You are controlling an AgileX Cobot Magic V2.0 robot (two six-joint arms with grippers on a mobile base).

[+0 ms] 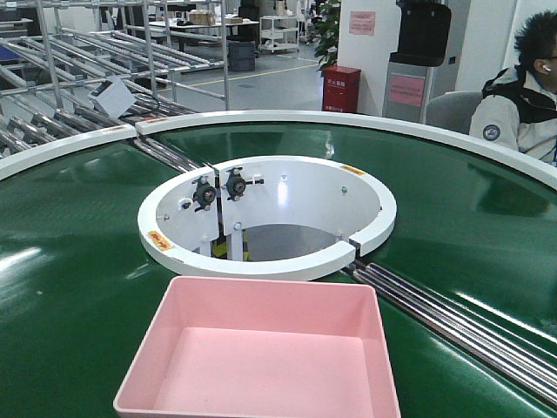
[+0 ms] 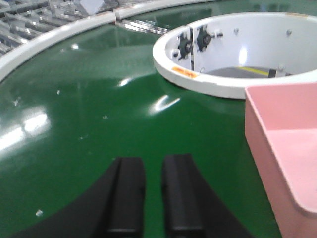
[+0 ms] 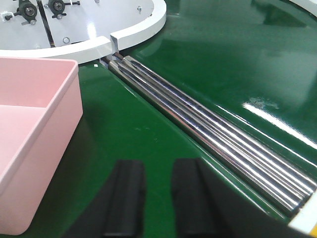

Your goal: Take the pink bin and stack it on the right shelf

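Approach step: pink bin (image 1: 261, 348) ungrasped on belt (image 1: 70, 261). Left gripper (image 2: 153, 198) and right gripper (image 3: 158, 198) flank it, jaws narrowly parted, empty. Next: widen, close on opposite rims.

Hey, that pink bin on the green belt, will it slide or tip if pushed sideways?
The pink bin looks empty, so probably light. Wide and shallow, it seems unlikely to tip. On the glossy green belt it may slide.
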